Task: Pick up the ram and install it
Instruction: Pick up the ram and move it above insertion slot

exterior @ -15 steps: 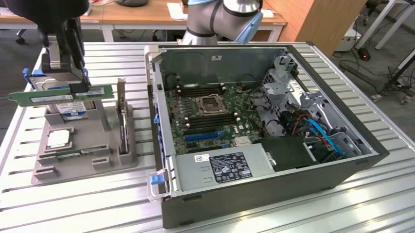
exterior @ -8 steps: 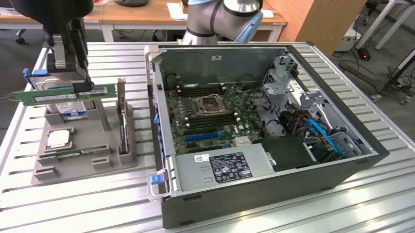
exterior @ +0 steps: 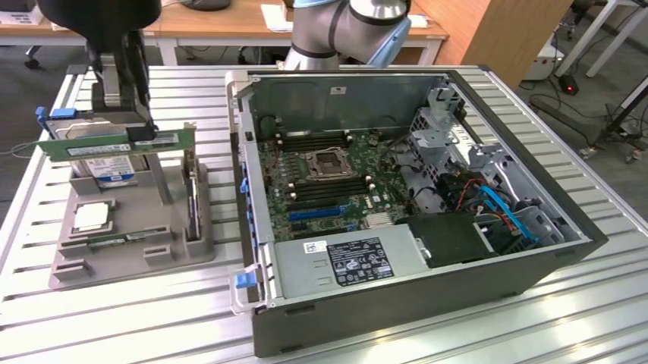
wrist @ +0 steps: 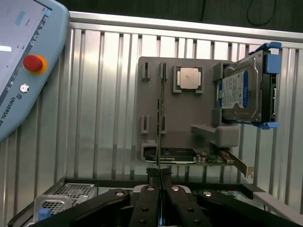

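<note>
The ram (exterior: 102,147) is a long green stick with a pale label, held level above the grey fixture tray (exterior: 132,243) at the exterior view's left. My black gripper (exterior: 139,130) comes down from above and is shut on the ram's upper edge near its middle. In the wrist view the ram (wrist: 158,142) shows edge-on as a thin line running out from between the shut fingertips of the gripper (wrist: 159,171). The open computer case (exterior: 526,265) lies to the exterior view's right, with the motherboard (exterior: 324,174) and its dark memory slots (exterior: 326,136) exposed.
On the tray stand a silver hard drive with a blue label (exterior: 109,173), a square silver processor chip (exterior: 91,217) and another upright card (exterior: 193,199). A teach pendant with a red button (wrist: 23,61) lies on the slatted metal table (exterior: 132,318). The arm's base (exterior: 344,30) rises behind the case.
</note>
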Action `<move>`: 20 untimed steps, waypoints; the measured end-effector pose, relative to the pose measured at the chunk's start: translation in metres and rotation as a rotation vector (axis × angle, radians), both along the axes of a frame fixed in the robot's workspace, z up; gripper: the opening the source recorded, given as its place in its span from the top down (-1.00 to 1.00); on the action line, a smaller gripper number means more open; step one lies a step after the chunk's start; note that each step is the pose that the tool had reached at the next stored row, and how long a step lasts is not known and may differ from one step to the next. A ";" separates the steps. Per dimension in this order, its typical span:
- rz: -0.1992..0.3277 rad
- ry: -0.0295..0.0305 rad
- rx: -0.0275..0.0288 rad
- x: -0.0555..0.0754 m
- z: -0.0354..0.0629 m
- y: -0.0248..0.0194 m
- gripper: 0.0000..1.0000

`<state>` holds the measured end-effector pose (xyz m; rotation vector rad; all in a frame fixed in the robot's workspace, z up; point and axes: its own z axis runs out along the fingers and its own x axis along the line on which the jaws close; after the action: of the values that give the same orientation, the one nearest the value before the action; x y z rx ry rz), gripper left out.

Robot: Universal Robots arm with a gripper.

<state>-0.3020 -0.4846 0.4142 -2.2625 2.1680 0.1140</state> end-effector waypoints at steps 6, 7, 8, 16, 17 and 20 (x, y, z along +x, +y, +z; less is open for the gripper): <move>0.002 0.0000 0.0110 0.007 0.0000 0.0000 0.79; 0.003 -0.0001 0.0126 0.009 0.0000 0.0000 0.79; 0.003 0.0000 0.0143 0.010 0.0000 0.0001 0.79; 0.006 -0.0001 0.0261 0.020 0.0000 0.0002 0.79; 0.006 -0.0001 0.0273 0.022 0.0000 0.0002 0.79; 0.007 0.0000 0.0312 0.028 0.0000 0.0002 0.79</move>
<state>-0.2743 -0.4844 0.4142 -2.2542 2.1426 0.1468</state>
